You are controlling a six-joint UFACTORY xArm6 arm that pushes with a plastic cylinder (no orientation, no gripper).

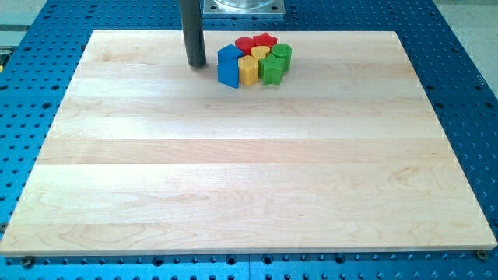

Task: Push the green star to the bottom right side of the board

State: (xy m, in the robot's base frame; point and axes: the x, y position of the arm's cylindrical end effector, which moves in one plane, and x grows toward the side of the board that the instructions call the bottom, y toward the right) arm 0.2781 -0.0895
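Observation:
The green star [271, 69] sits near the view's top, at the lower right of a tight cluster of blocks on the wooden board [249, 171]. A green cylinder [282, 53] is just above it. A yellow block [248, 69] touches the star's left side, with another yellow block [260, 52] behind. A blue block [228, 65] is at the cluster's left. A red star [264, 40] and a red cylinder [245, 43] are at the cluster's top. My tip [196, 64] rests on the board just left of the blue block, apart from it.
The arm's metal mount [243, 6] shows at the view's top edge. A blue perforated table [467, 93] surrounds the board.

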